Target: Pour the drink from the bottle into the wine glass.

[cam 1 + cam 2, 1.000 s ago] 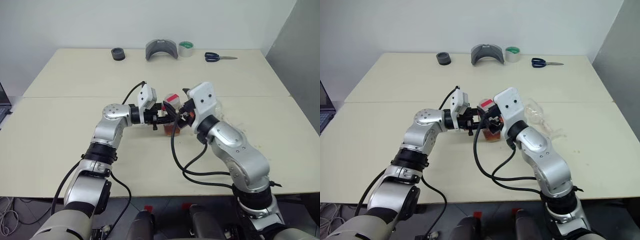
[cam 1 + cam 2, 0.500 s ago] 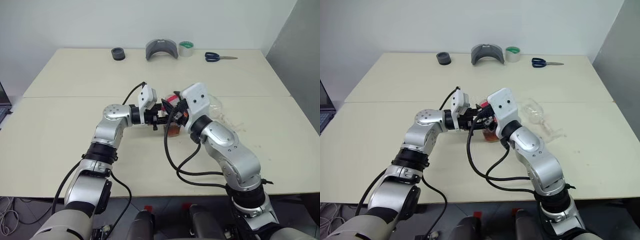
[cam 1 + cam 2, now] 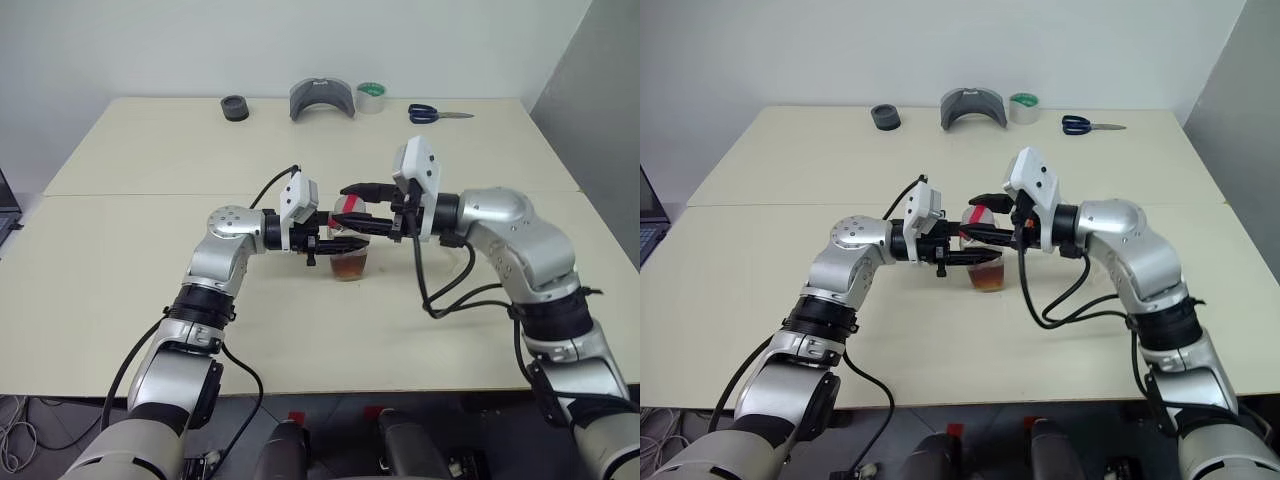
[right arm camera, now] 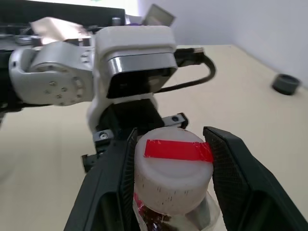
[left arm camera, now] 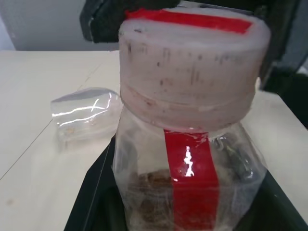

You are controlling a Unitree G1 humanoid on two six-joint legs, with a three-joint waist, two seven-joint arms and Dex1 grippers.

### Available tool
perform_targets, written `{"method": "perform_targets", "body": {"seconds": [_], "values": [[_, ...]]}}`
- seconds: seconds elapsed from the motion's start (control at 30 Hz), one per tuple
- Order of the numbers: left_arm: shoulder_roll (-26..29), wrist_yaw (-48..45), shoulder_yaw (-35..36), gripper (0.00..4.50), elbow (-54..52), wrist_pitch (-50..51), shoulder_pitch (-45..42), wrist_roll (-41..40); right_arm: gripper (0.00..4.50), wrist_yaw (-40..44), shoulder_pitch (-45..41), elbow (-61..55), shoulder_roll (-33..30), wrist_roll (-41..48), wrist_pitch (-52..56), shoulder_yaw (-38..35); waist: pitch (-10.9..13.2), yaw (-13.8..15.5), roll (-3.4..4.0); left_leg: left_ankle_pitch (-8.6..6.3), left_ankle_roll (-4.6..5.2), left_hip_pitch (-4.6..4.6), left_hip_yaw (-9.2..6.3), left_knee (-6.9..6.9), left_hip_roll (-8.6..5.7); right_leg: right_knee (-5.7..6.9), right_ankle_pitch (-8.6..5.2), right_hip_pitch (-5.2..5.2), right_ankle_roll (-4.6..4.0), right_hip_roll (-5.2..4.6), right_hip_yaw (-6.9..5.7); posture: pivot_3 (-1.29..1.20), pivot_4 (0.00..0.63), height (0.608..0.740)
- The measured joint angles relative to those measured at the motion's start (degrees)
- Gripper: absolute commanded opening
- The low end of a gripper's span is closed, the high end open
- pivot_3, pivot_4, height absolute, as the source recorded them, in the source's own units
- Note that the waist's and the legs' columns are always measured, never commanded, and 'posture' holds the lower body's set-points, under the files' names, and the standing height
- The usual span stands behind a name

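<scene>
**Right gripper (image 3: 352,206) clamped on cap, glass lying flat**

Black fingers (image 4: 113,187) pressed to either side of the pink-red cap (image 4: 173,173), reaching in level. Just below, left gripper (image 3: 335,245) squeezed tight round the bottle (image 3: 347,250), keeping it upright, tea-coloured drink (image 3: 348,266) pooled at the bottom. Beyond it, wine glass (image 5: 84,110) on its side on the table (image 3: 150,250). Likely trouble: twisting against a slack hold and spinning the whole bottle; jerking the cap free and slopping drink; pouring without first standing the glass up.
</scene>
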Motion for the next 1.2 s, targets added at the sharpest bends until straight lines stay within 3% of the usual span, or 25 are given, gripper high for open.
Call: {"method": "perform_targets", "body": {"seconds": [0.27, 0.43, 0.57, 0.8, 1.2], "values": [[1.3, 0.3, 1.2, 1.81, -2.2, 0.7, 0.4, -0.6, 4.5, -3.7, 4.1, -1.5, 0.5, 0.7, 1.5, -2.6, 0.0, 0.3, 0.0, 0.01, -0.03, -0.12, -0.04, 0.12, -0.04, 0.03, 0.0, -0.02, 0.0, -0.14, 0.01, 0.0, 0.15, 0.74], [1.4, 0.5, 1.3, 1.81, -2.6, 0.8, 1.4, -0.8, 4.5, -11.1, 8.1, -15.0, 0.7, 1.3, 4.3, -5.4, 0.0, 0.3, 0.0, 0.03, -0.06, -0.16, -0.03, 0.13, -0.06, 0.01, 0.0, -0.06, 0.01, -0.16, 0.02, 0.0, 0.15, 0.74], [1.3, 0.4, 1.3, 1.81, -2.6, 0.8, 1.4, -0.8, 4.5, -15.3, 8.6, -18.8, 2.3, 1.1, 5.9, -4.9, 0.0, 0.3, 0.0, 0.01, -0.03, -0.1, -0.02, 0.14, -0.06, 0.11, 0.0, -0.06, 0.01, -0.08, 0.02, 0.0, 0.15, 0.74], [1.1, 0.2, 1.3, 1.8, -2.4, 0.8, 1.2, -0.8, 4.5, -19.3, 9.7, -18.5, 4.1, -2.7, 5.1, -0.8, 0.0, 0.3, 0.0, 0.02, -0.04, -0.11, -0.01, 0.14, -0.07, 0.1, 0.0, -0.06, 0.01, -0.09, 0.02, 0.0, 0.15, 0.74], [1.1, 0.2, 1.3, 1.8, -2.3, 0.8, 1.1, -0.7, 4.5, -22.0, 10.6, -16.2, 4.9, -4.3, 3.7, -1.6, 0.0, 0.3, 0.0, 0.02, -0.03, -0.11, -0.01, 0.14, -0.07, 0.1, 0.0, -0.06, 0.01, -0.09, 0.03, 0.0, 0.15, 0.74]]}}
